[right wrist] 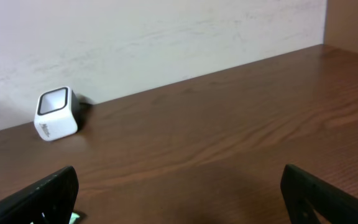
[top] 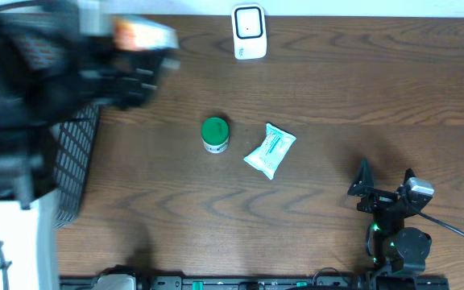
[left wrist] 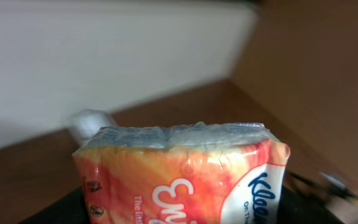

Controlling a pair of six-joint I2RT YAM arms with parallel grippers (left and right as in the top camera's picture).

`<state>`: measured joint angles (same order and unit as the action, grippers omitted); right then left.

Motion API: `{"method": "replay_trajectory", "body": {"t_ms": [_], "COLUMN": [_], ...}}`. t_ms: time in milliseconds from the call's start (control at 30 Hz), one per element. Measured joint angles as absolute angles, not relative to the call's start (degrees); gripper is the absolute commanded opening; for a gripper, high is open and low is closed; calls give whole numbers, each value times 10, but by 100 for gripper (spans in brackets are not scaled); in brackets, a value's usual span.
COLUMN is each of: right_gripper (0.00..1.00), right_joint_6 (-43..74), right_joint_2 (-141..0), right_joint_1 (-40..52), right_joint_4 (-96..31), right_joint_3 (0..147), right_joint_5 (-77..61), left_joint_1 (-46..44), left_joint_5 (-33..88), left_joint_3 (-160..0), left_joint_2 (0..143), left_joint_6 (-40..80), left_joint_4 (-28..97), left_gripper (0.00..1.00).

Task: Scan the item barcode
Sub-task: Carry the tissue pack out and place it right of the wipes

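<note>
The left gripper (top: 139,60) is closed on a soft orange-and-white tissue packet (left wrist: 179,180), raised off the table (top: 321,89). The packet fills the space straight in front of the hand. The fingers are lost in blur and behind the wrapper, so the grip shows mainly in the packet riding clear of the wood. The scanner (top: 249,32) stands off to this hand's right, near the far edge. The pale smear beyond the packet in the left wrist view is probably that scanner, though it is too smeared to be sure.

The right gripper (top: 383,185) is spread wide with nothing between its fingers, and the scanner sits far ahead of it and to its left. A green-lidded jar (top: 215,134) and a blue-and-white sachet (top: 270,150) lie between the two hands, nearer the left one. A dark grey basket (top: 75,161) sits to the left of the left hand.

The main risk is a failed read. No barcode shows on the face turned to the wrist camera, so the code may reach the scanner window pointing the wrong way. The blur around the arm suggests speed, and a quick pass could carry the code past without registering. The wrapper is slick and the pack squashy, so a tilt could let it slide in the grip. Coming in too close could also nudge the small scanner over.
</note>
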<state>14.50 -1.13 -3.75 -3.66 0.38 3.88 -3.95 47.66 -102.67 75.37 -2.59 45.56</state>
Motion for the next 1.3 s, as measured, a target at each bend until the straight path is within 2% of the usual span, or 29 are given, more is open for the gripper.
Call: {"method": "replay_trajectory", "body": {"t_ms": [67,233,500,700,800,1100,1300], "right_gripper": [99,99,99,99,99,99,99], "right_joint_6": [145,145,145,145,145,145,145], "right_joint_2": [-11,-11,-11,-11,-11,-11,-11], "right_joint_1": [-37,-37,-37,-37,-37,-37,-37], "right_joint_4": [-37,-37,-37,-37,-37,-37,-37], "right_joint_3": [4,4,4,4,4,4,4], "right_joint_5": [39,39,39,39,39,39,39], "left_joint_1": [-127,-279,-399,-434,-449,-455,-415], "left_joint_5": [454,373,213,163,154,105,71], "left_joint_3": [-1027,-1027,-1027,-1027,-1027,-1044,-1091], "left_joint_2": [788,903,1112,1229,1265,1259,1085], "left_joint_6": [-23,-19,-20,-19,-18,-37,-95], "left_joint_4": [448,420,367,329,323,343,401], "left_gripper": [72,72,72,73,98,98,98]}}
